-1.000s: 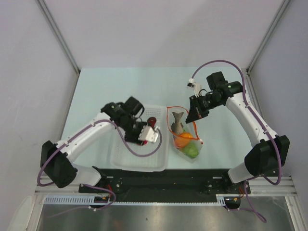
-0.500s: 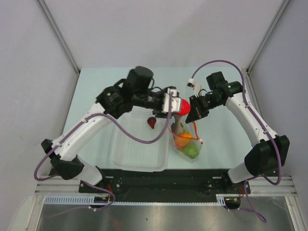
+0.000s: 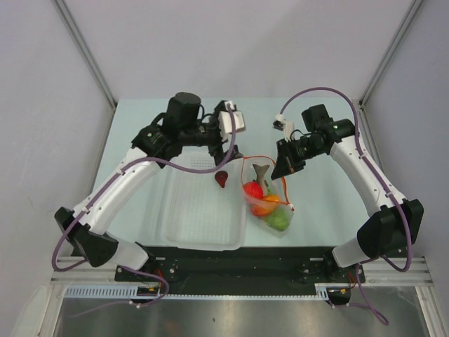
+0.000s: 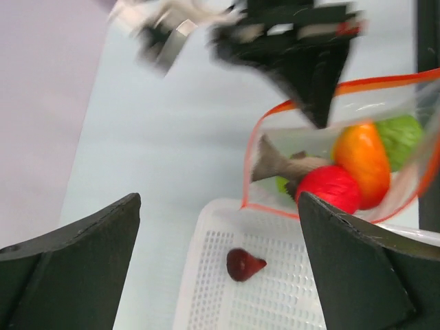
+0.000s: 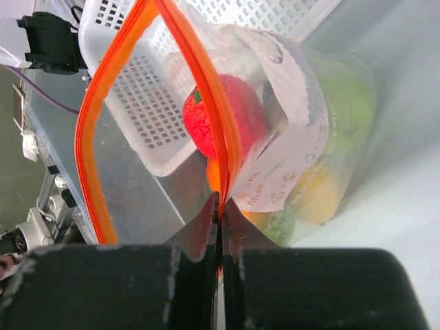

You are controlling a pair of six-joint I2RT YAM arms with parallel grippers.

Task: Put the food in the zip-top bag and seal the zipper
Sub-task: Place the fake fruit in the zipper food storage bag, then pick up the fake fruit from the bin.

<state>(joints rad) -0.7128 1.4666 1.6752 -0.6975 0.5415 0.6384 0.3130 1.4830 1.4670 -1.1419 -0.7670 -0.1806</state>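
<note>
The clear zip-top bag (image 3: 275, 210) lies right of the basket with its orange-red zipper (image 3: 257, 159) open. Inside it are the red round fruit (image 3: 252, 189), grey fish (image 3: 261, 173), yellow-orange fruit (image 3: 265, 206) and green ball fruit (image 3: 280, 220). A dark red pepper-like piece (image 3: 223, 179) lies in the basket; it also shows in the left wrist view (image 4: 244, 264). My left gripper (image 3: 234, 124) is open and empty, raised behind the basket. My right gripper (image 3: 283, 169) is shut on the zipper strip (image 5: 221, 165) and holds the mouth up. The red fruit (image 5: 227, 117) shows through the bag.
The white perforated basket (image 3: 189, 217) sits at the near middle, touching the bag's left side. The left wrist view shows its far rim (image 4: 213, 227) below the open jaws. Grey walls stand on both sides and behind the pale table (image 3: 140, 126).
My left gripper lifted the red fruit out of the basket, carried it over the bag and let it go. The fruit now lies in the bag; the gripper has drawn back, open.
</note>
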